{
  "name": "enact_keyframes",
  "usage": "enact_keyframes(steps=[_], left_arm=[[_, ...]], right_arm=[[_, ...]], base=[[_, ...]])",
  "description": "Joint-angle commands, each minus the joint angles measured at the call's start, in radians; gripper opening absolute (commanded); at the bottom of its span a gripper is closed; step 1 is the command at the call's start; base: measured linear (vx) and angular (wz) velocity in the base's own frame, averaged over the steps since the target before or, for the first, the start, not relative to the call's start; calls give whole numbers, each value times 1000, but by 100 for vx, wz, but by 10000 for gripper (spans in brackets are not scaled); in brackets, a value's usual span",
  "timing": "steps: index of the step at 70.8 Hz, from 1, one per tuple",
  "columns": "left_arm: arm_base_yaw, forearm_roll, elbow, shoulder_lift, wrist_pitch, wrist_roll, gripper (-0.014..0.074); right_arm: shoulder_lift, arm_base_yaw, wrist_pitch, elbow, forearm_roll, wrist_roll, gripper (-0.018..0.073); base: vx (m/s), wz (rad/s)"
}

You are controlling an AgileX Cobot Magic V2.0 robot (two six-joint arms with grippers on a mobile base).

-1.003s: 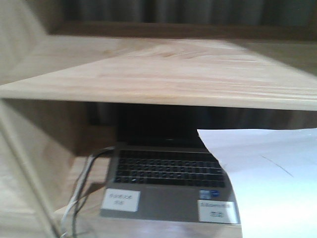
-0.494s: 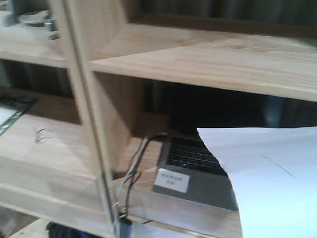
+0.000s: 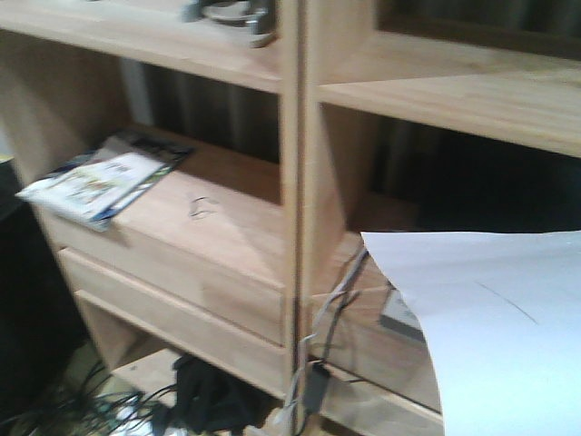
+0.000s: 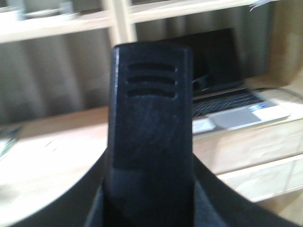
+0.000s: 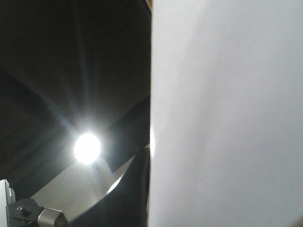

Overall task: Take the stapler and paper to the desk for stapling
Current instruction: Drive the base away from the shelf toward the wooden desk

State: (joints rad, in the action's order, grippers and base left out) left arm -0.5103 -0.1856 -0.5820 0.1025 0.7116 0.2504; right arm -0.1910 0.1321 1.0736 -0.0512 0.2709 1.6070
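- Paper [image 3: 490, 336]: white sheet held up in the air at the lower right of the front view, in front of the shelf unit [image 3: 300, 182]. It also fills the right half of the right wrist view.
- Right jaws: judged clamped on the paper's edge, since nothing else supports it. Only a dark sliver shows beside the sheet.
- Stapler [image 4: 150, 123]: probably the black slotted body upright, close to the left wrist camera. No orange patch is visible, so this is unconfirmed.
- Left jaws: cannot tell whether they are apart or together.
- Progress: pickup looks done for the paper and likely for the stapler. The tabletop is not in any view, so carrying, setting down and stapling remain.
- Change over the last second: the front view has swung across the shelf unit. The laptop [image 4: 236, 109], first centred, is now nearly hidden behind the paper. The shelf upright moved to mid-frame, and a booklet [image 3: 100, 186] and floor cables [image 3: 313, 372] appeared.
- The paper kept its place in the frame throughout, so it travels with the robot.
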Motion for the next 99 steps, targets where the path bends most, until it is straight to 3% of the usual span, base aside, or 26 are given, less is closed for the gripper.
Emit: enact_keyframes(steps=[1,99], left_arm=[[-1,-17,-25,14,-115,-2,-6],[-1,-17,-25,14,-115,-2,-6]], right_arm=[[-9,-5,41,-24,-5,-6,-5],[-9,-5,43,-24,-5,-6,-5]], base=[[-12,45],[-8,44]])
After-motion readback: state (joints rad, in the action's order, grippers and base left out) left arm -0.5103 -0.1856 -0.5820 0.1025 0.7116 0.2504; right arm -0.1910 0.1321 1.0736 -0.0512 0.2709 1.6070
